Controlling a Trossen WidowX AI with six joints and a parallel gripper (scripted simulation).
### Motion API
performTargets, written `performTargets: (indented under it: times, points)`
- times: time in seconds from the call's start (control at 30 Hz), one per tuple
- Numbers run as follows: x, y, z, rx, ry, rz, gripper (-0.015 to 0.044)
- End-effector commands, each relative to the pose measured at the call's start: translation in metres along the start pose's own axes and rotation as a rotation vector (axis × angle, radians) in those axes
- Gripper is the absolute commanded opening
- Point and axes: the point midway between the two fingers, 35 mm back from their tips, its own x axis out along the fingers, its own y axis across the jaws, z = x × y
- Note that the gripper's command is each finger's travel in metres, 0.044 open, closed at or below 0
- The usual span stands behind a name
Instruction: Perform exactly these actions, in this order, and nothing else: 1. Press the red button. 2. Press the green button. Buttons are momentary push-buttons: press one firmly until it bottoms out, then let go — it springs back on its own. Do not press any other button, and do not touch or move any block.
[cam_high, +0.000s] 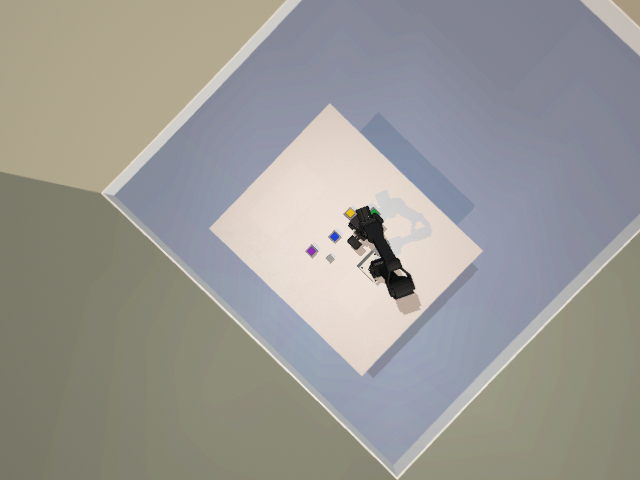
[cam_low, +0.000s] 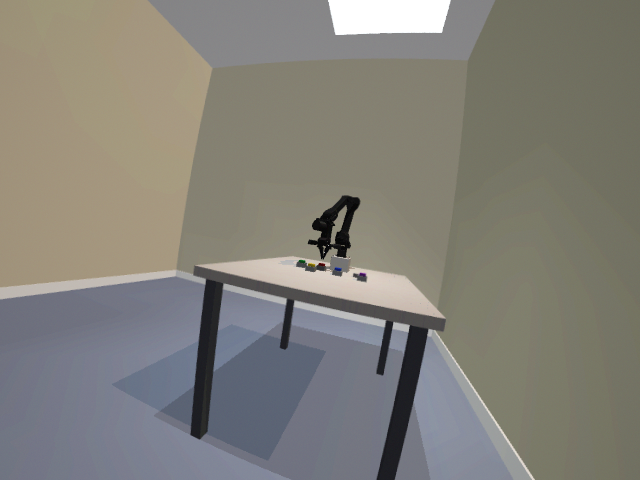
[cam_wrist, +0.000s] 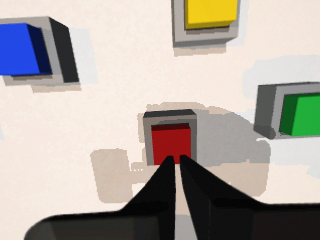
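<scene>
The red button (cam_wrist: 171, 142) (cam_low: 321, 265) stands on its grey base, its cap raised. In the top view the arm hides it. My gripper (cam_wrist: 176, 161) (cam_low: 322, 257) is shut and empty, with a thin gap between the tips. It points down above the red button; in the wrist view the tips overlap the near edge of its cap, and the exterior view shows a gap below them. The green button (cam_wrist: 306, 115) (cam_low: 301, 261) (cam_high: 374, 212) stands to the right of the red one in the wrist view, its cap raised; the arm partly covers it in the top view.
The yellow button (cam_wrist: 210, 12) (cam_low: 311, 265) (cam_high: 350, 212) and the blue button (cam_wrist: 19, 49) (cam_low: 337, 269) (cam_high: 334, 236) stand near the red one. The purple button (cam_high: 311, 251) (cam_low: 362, 274) is farther off, beside a small grey block (cam_high: 330, 258).
</scene>
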Motion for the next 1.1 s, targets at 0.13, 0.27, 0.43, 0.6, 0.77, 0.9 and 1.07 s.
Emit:
performTargets:
  times: [0.13,0.27,0.43,0.6,0.77,0.9,1.07]
  points:
    - [0.013,0.001,-0.001,0.000,0.004,0.006,0.0020]
    - [0.019,0.001,-0.001,0.000,0.004,0.006,0.0020]
    - [0.027,0.001,-0.001,0.000,0.004,0.006,0.0020]
    - [0.031,0.001,-0.001,0.000,0.004,0.006,0.0020]
    - [0.031,0.001,-0.001,0.000,0.004,0.006,0.0020]
    - [0.031,0.001,-0.001,0.000,0.004,0.006,0.0020]
    - [0.031,0.001,-0.001,0.000,0.004,0.006,0.0020]
